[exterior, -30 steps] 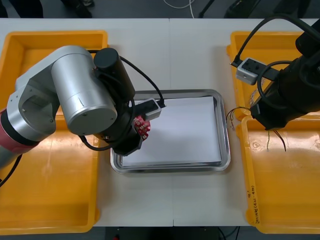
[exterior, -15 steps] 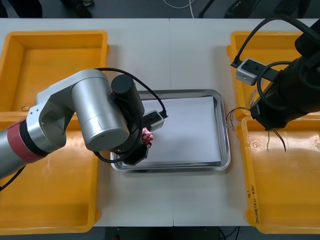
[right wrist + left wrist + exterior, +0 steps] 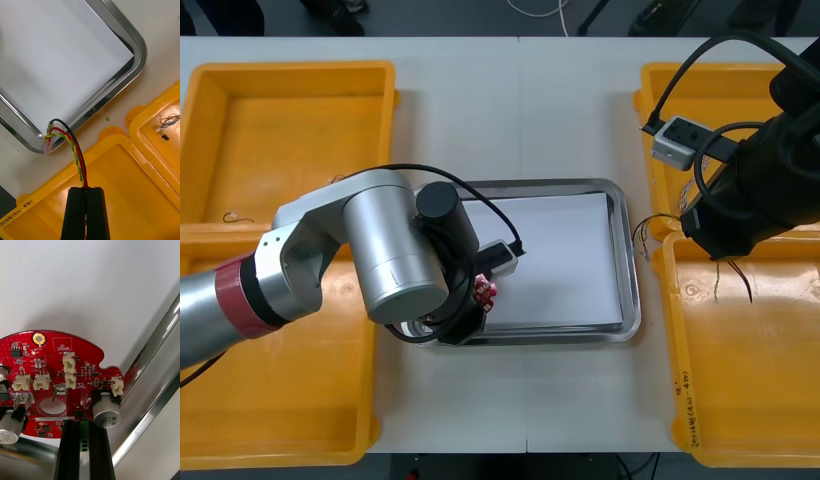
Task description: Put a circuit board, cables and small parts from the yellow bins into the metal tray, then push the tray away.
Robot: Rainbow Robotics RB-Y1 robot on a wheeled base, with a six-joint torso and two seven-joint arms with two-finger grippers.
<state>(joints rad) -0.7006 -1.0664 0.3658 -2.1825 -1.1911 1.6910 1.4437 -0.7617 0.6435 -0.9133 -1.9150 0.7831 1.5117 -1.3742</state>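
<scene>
From where I stand, the job is only getting started. The metal tray point(image 3: 630, 300) in the middle of the counter point(image 3: 520, 110) has nothing lying loose on its white floor. The left hand point(image 3: 84, 426) is down in the tray's near left part, its black fingers clamped on the edge of the round red circuit board point(image 3: 56, 367). The board sits low over the white floor, close beside the rim. I can't tell whether it is touching down, and it has not been let go. The right hand point(image 3: 87, 192) hangs above the yellow bins point(image 3: 740, 400) on its side, about where the two meet and just beside the tray. Its fingers are pinched together on a red and yellow cable point(image 3: 73, 153) with a black strand in it, and the free end dangles out toward the tray's rim. A second cable point(image 3: 168, 123) lies in the next bin along. I'd reckon the first item is a moment from being delivered and the second is lifted and ready to follow. By my judgement what's left is to release the board, drop that cable in, fetch more cable and the small parts, and finally push the tray away; none of that is done.
</scene>
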